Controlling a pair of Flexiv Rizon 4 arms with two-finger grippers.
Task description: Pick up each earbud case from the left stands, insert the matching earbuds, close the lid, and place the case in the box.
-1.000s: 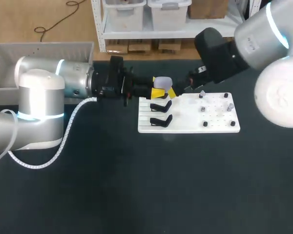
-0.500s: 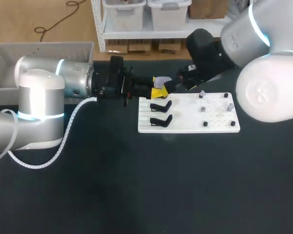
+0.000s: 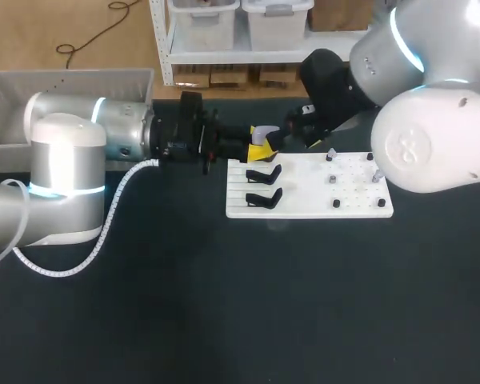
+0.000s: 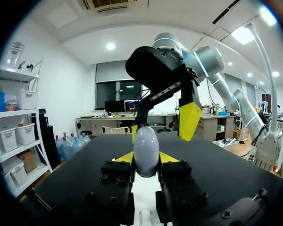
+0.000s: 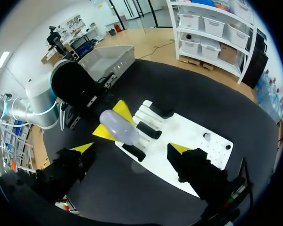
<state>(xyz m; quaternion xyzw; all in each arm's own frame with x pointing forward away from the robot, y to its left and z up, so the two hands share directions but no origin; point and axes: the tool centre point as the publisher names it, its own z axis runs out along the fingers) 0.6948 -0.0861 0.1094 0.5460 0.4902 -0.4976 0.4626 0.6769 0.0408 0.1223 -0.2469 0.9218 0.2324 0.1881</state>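
Case-handling step, I judge. The left end effector is clenched on the case, holding it off the tabletop over the far-left edge of the board, above two stands. The right end effector is released, fingers spread either side of the case, not touching. Next it likely must open the lid — gently, without twisting the case loose. No writing is legible.

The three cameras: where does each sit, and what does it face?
Head view: above and behind, looking down on the table; both arms show.
Left wrist view: on the left arm, looking along the left pincer, shut on the earbud case.
Right wrist view: on the right arm, looking down past the open right pincer.
Shared: all three show the earbud case.
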